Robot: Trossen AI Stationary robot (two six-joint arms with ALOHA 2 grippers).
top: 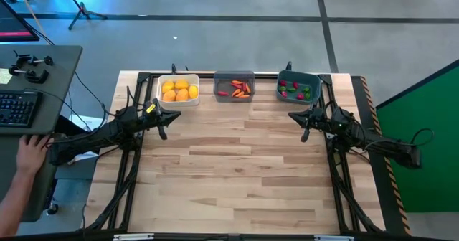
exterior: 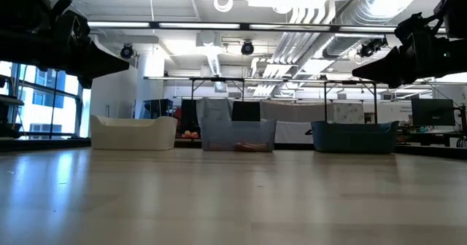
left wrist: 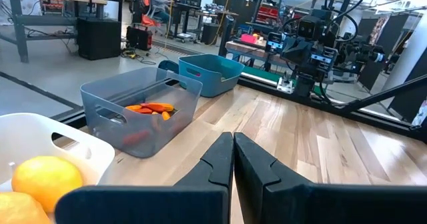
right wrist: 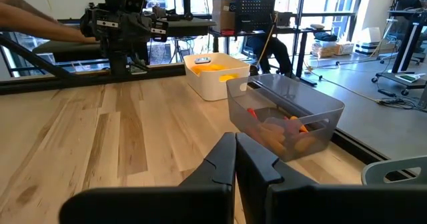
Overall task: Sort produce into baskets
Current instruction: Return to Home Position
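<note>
Three bins stand in a row along the table's far edge. The white bin (top: 178,90) holds yellow-orange fruits (top: 179,90). The translucent grey bin (top: 234,87) holds orange-red carrot shapes (top: 240,89). The teal-blue bin (top: 299,87) holds small red and green bits (top: 294,89). My left gripper (top: 174,115) is shut and empty above the table, near the white bin; it also shows in the left wrist view (left wrist: 233,151). My right gripper (top: 292,115) is shut and empty near the teal bin; it also shows in the right wrist view (right wrist: 235,151).
The wooden table (top: 237,169) is bare in front of the bins. A person's hand (top: 30,151) rests at a desk with a keyboard (top: 16,108) left of the table. A green panel (top: 423,105) stands to the right.
</note>
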